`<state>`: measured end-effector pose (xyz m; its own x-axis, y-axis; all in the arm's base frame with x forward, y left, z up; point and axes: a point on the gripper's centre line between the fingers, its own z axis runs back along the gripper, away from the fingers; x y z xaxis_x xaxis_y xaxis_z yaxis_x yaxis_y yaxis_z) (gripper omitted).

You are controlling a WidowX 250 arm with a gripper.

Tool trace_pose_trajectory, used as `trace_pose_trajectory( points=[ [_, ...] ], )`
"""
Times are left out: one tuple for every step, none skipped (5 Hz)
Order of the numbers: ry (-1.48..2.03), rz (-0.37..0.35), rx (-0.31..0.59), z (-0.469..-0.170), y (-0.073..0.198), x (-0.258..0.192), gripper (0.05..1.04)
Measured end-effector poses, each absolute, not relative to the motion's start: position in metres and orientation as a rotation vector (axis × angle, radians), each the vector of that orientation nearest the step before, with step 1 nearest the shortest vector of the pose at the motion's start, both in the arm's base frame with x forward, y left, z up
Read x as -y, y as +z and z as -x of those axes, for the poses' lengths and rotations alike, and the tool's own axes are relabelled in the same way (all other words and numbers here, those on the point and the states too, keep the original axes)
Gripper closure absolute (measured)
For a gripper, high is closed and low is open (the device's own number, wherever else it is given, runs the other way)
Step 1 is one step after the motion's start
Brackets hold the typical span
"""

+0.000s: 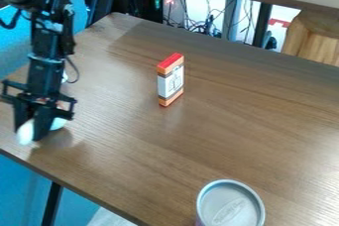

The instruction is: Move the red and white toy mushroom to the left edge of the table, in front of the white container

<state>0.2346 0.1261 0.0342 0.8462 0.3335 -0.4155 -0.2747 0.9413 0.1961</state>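
Hand (30, 134) part. hides white obj. (25, 135), can't tell if gripping; tin (230, 204) cut off @ btm.

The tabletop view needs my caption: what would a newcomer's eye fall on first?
Probably the red-topped orange-and-white box, upright near the view's middle. Next, the black end effector by a white thing at left, then the round grey lid at the bottom.

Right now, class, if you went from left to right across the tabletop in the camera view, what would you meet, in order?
Black gripper → small orange and white box with a red top → round can with a silver top.
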Motion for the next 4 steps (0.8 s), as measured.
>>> trace_pose_trajectory(
  points=[
    [0.283,-0.166,-0.506,-0.227,0.037,-0.135,0.764],
    [0.253,-0.185,-0.539,-0.218,0.035,-0.137,0.764],
    [0.228,-0.165,-0.538,-0.214,0.028,-0.133,0.696],
    [0.212,-0.089,-0.478,-0.215,0.020,-0.123,0.460]
  ],
)
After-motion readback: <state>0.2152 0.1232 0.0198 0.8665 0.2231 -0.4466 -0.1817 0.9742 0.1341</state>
